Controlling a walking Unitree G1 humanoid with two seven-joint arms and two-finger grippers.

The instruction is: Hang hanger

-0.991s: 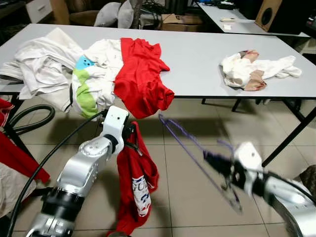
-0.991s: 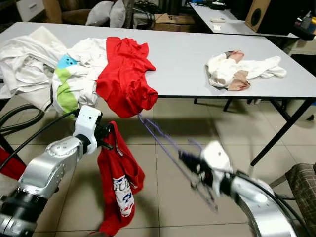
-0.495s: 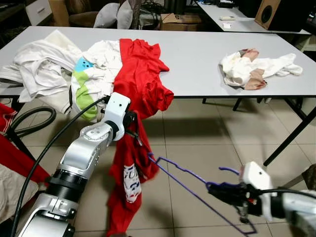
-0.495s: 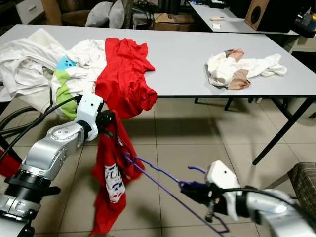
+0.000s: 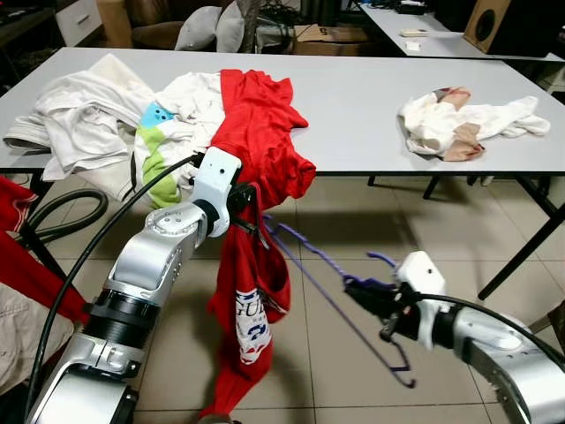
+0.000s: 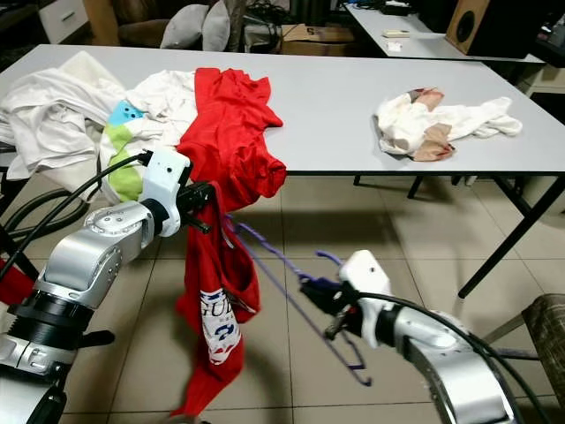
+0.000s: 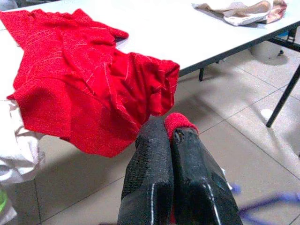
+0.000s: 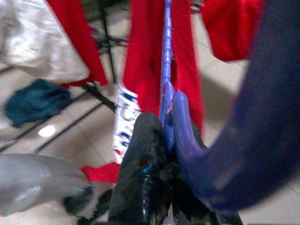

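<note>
A red shirt (image 5: 252, 283) is held clamped in the left tool (image 5: 247, 212) beside the bench (image 5: 353, 115); a purple hanger (image 5: 335, 296) is gripped by the closed right tool (image 5: 366, 296).

A shirt (image 5: 252, 132) lies on the bench (image 5: 353, 106), its lower part hanging over the bench's front edge toward the floor. Left of the shirt is a heap of clothes (image 5: 106, 124); well to its right lies a crumpled garment (image 5: 463, 128). Before the bench, right of the hanging shirt, is the hanger (image 5: 340, 296).
</note>
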